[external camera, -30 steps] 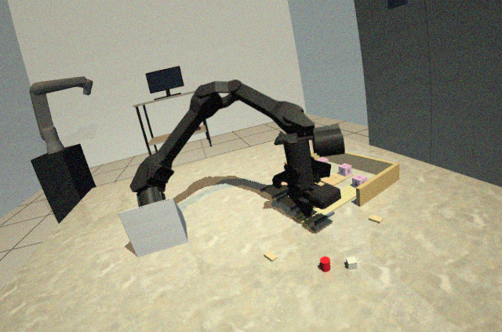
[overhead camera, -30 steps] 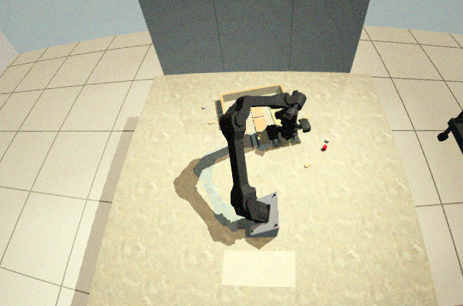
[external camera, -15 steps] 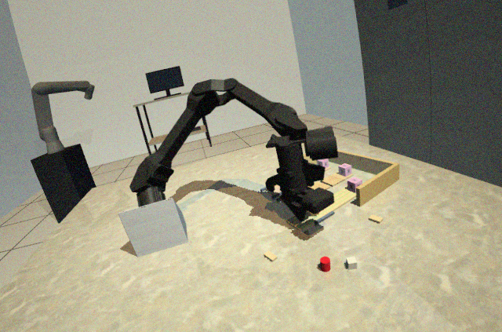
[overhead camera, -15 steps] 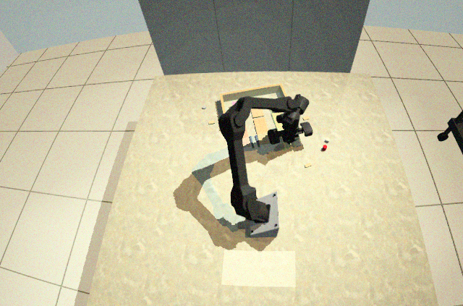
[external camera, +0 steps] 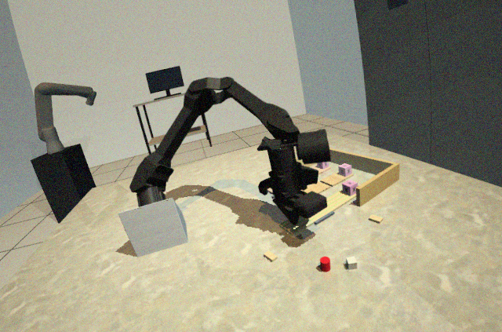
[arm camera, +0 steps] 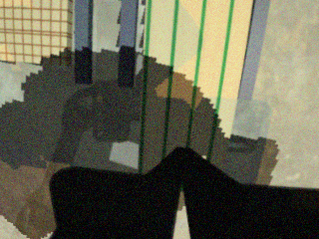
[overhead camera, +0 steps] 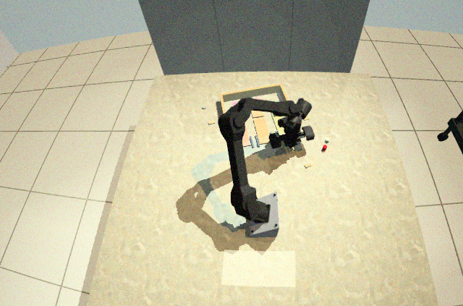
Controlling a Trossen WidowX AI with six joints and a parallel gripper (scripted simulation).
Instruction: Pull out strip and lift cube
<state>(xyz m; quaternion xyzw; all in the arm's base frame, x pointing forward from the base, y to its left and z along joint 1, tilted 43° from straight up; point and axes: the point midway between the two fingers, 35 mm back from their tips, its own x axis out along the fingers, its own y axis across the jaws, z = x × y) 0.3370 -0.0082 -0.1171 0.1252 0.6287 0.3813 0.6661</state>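
My gripper [external camera: 296, 220] [arm camera: 182, 154] is shut, its tips together low over the near part of the green-lined cream strip [external camera: 332, 203] [arm camera: 213, 50]. No strip edge shows between the fingers; contact with its top is hidden. That strip runs from the open tray [overhead camera: 250, 91] [external camera: 379, 184] out past the rail ends. A pink cube [external camera: 349, 187] with dark marks stands on its far end. The orange grid strip [overhead camera: 261, 127] [arm camera: 35, 30] beside it shows a break across it and carries another pink cube [external camera: 344, 169]. A third pink cube [external camera: 322, 165] is partly hidden by the arm.
Blue-grey rails [external camera: 324, 217] [arm camera: 83, 40] flank the strips. A red cylinder [overhead camera: 324, 147] [external camera: 325, 264] and a small white cube [overhead camera: 326, 141] [external camera: 351, 264] stand right of the gripper in the top view. Small wooden blocks [overhead camera: 307, 165] [external camera: 376, 219] lie around the tray.
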